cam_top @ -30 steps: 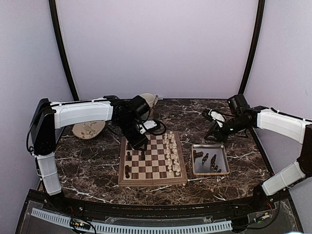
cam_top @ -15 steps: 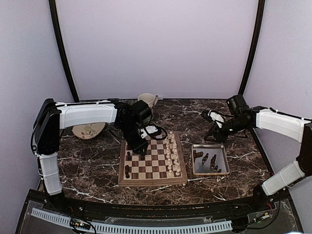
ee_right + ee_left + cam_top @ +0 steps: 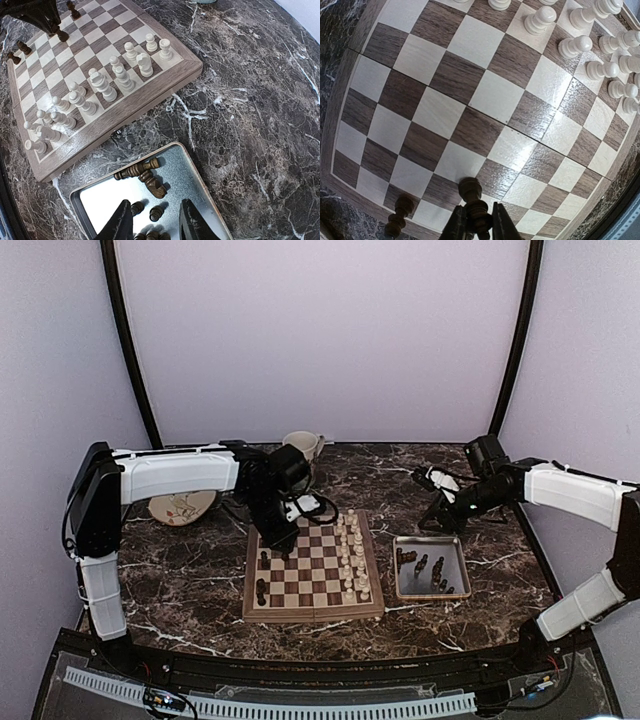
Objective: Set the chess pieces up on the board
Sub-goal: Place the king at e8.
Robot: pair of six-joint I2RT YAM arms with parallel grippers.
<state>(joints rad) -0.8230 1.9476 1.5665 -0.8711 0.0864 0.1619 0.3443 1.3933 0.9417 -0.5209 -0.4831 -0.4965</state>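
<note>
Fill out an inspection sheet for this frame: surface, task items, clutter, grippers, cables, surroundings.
Surface: dark marble table, no spills seen.
Job's things: board lies flat mid-table. A few dark pieces stand near its left edge, and more lie in the metal tray to its right.
Clutter: white pieces line the board's right side, with a mug behind the board and a plate at far left.
Grippers: left gripper has its jaws closed on a dark piece near the board's left edge. Right gripper has its jaws open and empty above the tray.
Cables: black cable looped at the left wrist.
Surroundings: pale walls, two black poles.
</note>
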